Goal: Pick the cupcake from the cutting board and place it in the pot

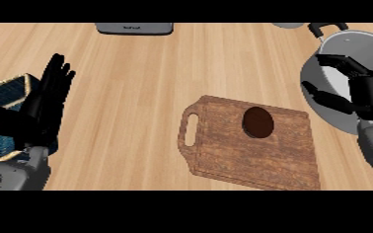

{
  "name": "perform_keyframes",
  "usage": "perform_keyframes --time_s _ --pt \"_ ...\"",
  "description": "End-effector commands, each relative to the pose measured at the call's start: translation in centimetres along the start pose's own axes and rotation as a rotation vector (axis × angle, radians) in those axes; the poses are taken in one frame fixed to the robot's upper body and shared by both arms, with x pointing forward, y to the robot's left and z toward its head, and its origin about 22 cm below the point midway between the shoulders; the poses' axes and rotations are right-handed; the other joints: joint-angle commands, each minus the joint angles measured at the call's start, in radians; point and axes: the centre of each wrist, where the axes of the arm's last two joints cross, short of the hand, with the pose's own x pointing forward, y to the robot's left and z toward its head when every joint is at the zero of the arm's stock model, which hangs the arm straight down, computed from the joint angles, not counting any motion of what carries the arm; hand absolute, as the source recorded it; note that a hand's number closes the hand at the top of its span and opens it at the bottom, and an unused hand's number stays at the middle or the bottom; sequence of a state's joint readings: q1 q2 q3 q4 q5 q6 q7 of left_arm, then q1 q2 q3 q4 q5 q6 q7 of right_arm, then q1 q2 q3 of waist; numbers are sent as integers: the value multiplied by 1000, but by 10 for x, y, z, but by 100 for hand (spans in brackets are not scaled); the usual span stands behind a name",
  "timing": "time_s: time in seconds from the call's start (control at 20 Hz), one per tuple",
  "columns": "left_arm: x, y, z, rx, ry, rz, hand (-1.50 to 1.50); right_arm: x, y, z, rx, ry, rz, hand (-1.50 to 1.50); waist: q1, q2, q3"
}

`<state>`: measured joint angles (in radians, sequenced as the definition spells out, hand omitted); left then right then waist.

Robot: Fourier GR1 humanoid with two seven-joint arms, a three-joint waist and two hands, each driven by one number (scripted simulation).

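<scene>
counter: a light wooden top fills the head view, grain running top to bottom.
cutting board: a dark brown wooden board lies at about 5 o'clock from the view's middle, turned a little clockwise, its handle slot at its own 9 o'clock side.
cupcake: a dark brown oval sits on the board, toward the board's 12 o'clock edge; only its top shows from above. no hand touches it.
pot: a grey pot stands at the view's 3 o'clock edge, partly cut off by the frame, with a black handle at its 12 o'clock rim. what lies inside it is hidden by the hand.
right hand: the black right hand hangs over the pot, at about 2 o'clock from the cupcake and well apart from it. fingers and thumb are parted and relaxed, with nothing between them.
left hand: the black left hand shows at the 9 o'clock edge, fingers straight and pointing up, held close together, resting and holding nothing.
blue item: a blue thing with a pale rim lies partly under the left hand at the left edge; what it is i cannot tell.
grey object: a flat grey thing lies at 12 o'clock, cut off by the view's top.
</scene>
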<state>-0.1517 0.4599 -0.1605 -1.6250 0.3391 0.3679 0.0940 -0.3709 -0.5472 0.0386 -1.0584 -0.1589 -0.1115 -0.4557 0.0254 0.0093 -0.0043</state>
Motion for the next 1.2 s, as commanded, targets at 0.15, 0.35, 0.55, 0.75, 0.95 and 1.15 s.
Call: perform_keyframes --time_s 0.15,0.35,0.55,0.75,0.95,1.15 --pt "1 -2 -13 24 12 12 0 -22 -5 6 72 -195 -33 -150 -19 -7 5" --pt "13 16 -19 32 6 9 0 9 -14 6 206 -147 41 -150 -31 -12 4" --pt "2 -1 -6 25 26 25 0 27 -31 -6 444 -18 158 -150 -28 -13 3" --pt "2 13 -15 25 13 3 0 68 9 -30 641 32 335 -150 -21 -13 0" --pt "5 -2 -7 27 27 13 0 89 29 -27 765 115 481 -150 -24 -16 1" --pt "10 9 -7 26 2 6 0 102 64 -27 848 176 522 -150 -16 -11 3"
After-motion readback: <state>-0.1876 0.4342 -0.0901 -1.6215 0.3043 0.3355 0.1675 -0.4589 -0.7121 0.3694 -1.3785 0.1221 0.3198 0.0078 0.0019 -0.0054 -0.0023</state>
